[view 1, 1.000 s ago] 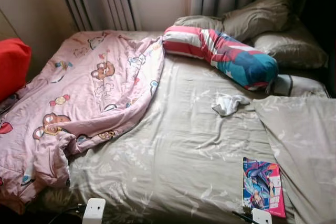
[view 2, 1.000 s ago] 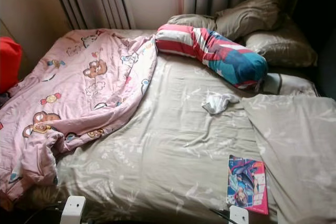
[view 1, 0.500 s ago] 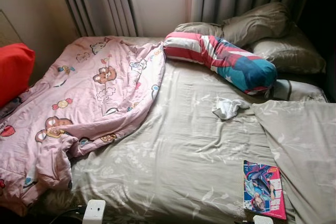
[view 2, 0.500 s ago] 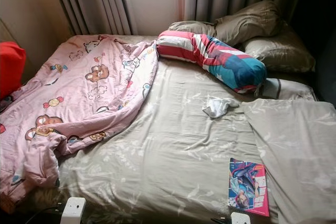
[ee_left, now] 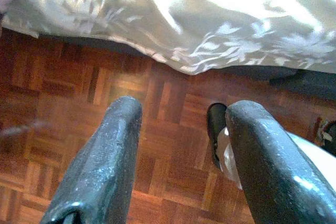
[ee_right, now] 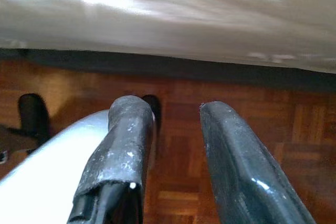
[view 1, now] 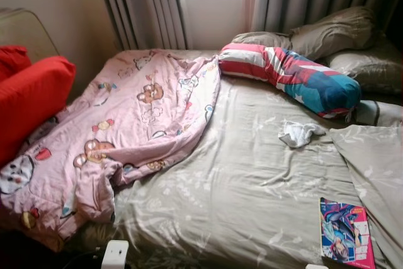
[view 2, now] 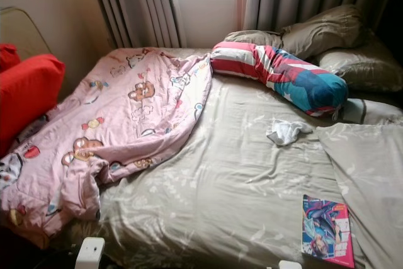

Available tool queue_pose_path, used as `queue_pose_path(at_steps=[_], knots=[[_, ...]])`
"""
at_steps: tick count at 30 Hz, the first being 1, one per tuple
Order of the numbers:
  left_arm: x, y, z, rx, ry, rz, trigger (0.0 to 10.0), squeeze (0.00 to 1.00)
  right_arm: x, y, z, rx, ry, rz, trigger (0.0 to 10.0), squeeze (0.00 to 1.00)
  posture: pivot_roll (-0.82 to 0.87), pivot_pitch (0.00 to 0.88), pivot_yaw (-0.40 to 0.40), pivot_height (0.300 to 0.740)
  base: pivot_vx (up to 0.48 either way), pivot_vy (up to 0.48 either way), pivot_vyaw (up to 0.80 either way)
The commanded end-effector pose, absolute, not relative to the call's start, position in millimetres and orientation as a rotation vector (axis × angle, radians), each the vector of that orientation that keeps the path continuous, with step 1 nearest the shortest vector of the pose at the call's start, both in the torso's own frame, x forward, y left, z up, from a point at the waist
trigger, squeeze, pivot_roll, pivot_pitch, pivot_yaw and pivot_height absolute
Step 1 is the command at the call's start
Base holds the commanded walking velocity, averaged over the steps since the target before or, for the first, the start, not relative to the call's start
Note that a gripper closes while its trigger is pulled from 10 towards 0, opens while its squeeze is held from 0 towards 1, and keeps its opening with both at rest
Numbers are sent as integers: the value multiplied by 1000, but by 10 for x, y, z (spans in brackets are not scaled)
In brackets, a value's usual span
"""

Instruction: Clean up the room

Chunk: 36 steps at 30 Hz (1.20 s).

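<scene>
We see the magazine [view 1: 345, 240] lying flat on the bed [view 1: 252, 174] near its foot edge on our right side, beside a folded grey sheet [view 1: 374, 168]. Further up the bed a small white cloth [view 1: 300, 133] sits crumpled on the sheet, just below the striped bolster [view 1: 289, 77] that lies across in front of the grey pillows [view 1: 340, 33]. A pink cartoon blanket [view 1: 119, 130] is bunched over the left half of the bed, trailing off its near corner, with a red cushion [view 1: 31, 102] beside it against the wall. Curtains [view 1: 145, 4] hang behind.

Our left gripper [ee_left: 181, 163] hangs low over the parquet floor [ee_left: 79, 103] just off the bed's edge, its fingers spread and holding nothing. Our right gripper [ee_right: 176, 161] hangs likewise above the floor at the bed's foot, fingers parted and empty. Both are well apart from the magazine and the cloth up on the bed.
</scene>
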State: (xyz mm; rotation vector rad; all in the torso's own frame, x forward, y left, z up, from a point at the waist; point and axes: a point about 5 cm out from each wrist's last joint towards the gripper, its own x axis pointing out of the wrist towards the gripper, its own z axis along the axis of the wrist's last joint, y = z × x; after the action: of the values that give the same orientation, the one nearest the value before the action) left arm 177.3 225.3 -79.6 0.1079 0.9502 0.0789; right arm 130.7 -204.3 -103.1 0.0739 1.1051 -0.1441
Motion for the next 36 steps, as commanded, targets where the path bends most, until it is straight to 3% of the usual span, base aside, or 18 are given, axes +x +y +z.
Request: queue_pose_path(at_steps=[1, 36], knots=[[1758, 2296, -795, 115, 962, 91, 10000, 0, 1332, -2021, -1025, 88, 1091, -143, 10000, 0, -97, 0, 43, 740, 0, 319, 0], [1775, 2288, -791, 105, 963, 94, 10000, 0, 1367, -2036, -1011, 59, 1080, -136, 10000, 0, -99, 0, 44, 740, 0, 319, 0]])
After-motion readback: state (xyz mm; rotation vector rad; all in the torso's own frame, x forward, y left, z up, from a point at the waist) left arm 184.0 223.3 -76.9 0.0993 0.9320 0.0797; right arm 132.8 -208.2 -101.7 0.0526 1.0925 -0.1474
